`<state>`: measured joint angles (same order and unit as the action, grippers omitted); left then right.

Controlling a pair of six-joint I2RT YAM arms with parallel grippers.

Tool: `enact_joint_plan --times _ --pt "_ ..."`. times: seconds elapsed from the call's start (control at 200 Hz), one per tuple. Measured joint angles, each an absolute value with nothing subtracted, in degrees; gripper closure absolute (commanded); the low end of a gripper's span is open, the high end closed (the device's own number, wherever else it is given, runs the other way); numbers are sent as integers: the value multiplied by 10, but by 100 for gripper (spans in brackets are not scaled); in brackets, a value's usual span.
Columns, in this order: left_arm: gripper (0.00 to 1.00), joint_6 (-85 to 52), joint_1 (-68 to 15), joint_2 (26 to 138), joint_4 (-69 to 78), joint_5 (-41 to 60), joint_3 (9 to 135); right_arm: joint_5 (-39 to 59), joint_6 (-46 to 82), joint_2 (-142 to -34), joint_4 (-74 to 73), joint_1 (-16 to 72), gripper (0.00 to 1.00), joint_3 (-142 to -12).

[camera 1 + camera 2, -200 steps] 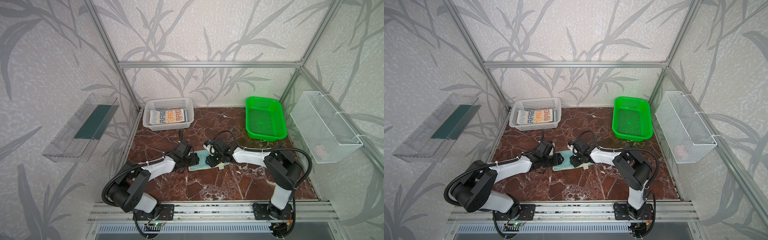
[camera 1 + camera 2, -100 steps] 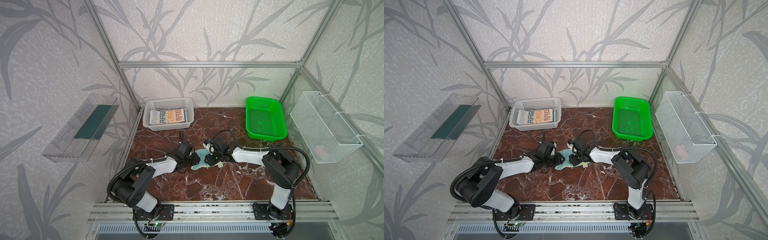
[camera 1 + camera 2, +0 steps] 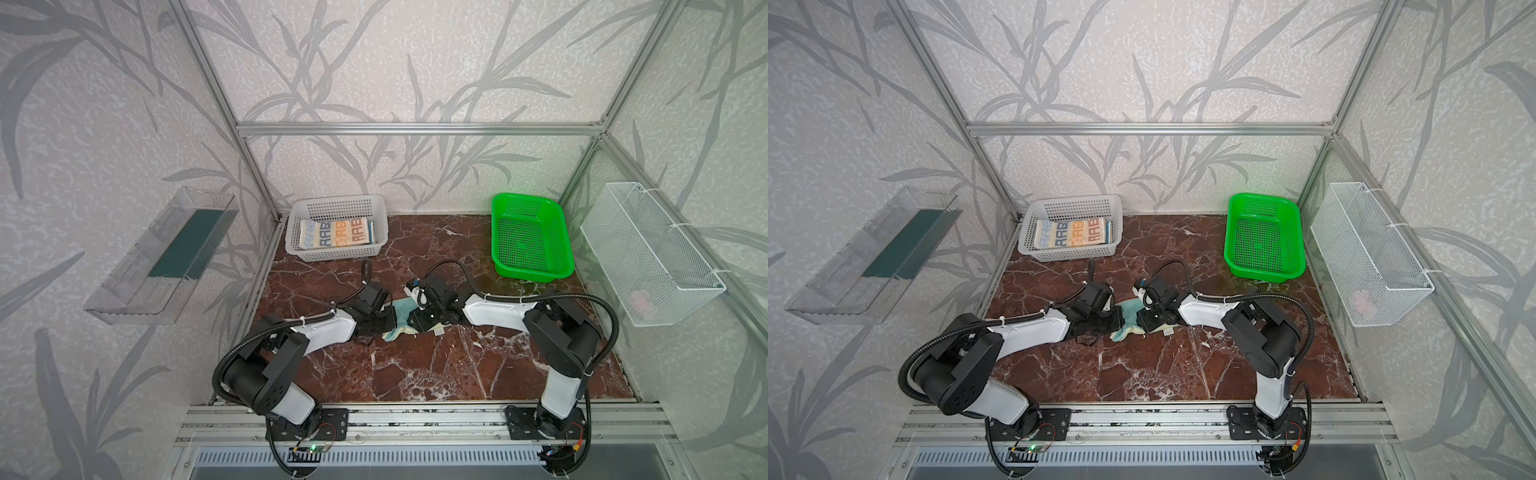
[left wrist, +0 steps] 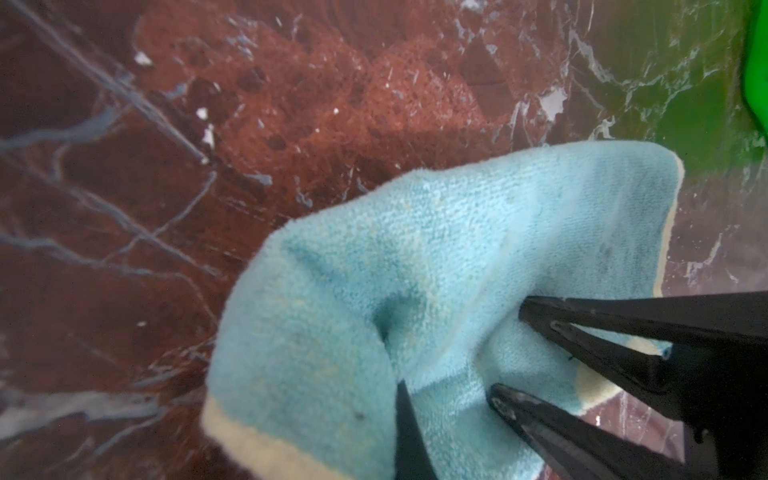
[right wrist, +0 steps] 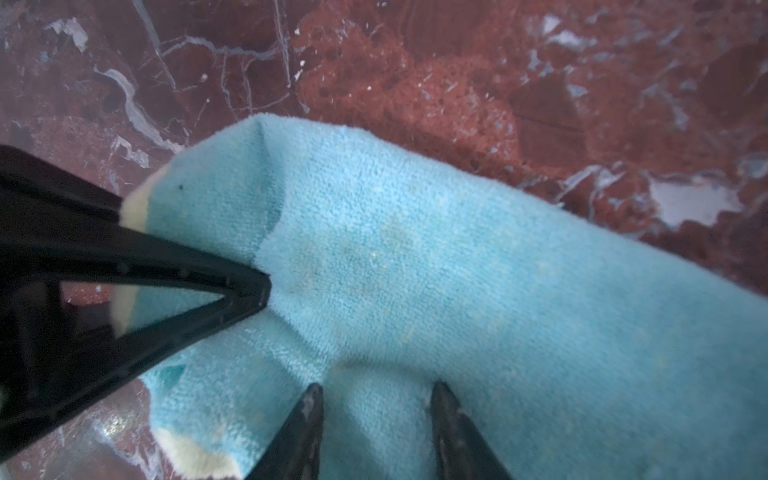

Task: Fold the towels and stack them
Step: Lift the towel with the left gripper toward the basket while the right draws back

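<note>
Teal towel (image 3: 400,312), pale yellow along its edges, lies bunched on the red-brown marble counter (image 3: 415,365), at mid-counter between the two hands in both top views. Left hand (image 4: 446,390): clenched on a fold of the teal towel, cloth pinched between its fingers. Right hand (image 5: 376,388): part open over a raised ridge of the same towel from the opposite side, one finger set on each side of the ridge. The hands stand almost tip to tip. Striped towel (image 3: 336,239), lettered, lies folded flat inside the white basket (image 3: 296,249) at the rear left corner. Green basket (image 3: 530,203) stands at the rear right, well apart from both hands.
</note>
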<state>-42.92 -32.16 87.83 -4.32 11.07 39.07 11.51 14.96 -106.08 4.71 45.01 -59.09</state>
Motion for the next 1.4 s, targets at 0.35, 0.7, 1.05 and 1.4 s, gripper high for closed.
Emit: enact_joint_plan --times 0.35,0.7,1.05,1.4 --pt "100 -305 -306 985 -244 30 643 72 140 -944 45 375 49 -511" --pt "100 -154 -277 1184 -464 -4 1026 3 90 -800 -7 368 46 -414" --pt "100 -77 -233 1395 -658 0 1456 11 63 -793 -70 368 46 -345" --pt "100 -76 -174 1401 -642 45 1473 31 60 -793 -103 368 47 -337"
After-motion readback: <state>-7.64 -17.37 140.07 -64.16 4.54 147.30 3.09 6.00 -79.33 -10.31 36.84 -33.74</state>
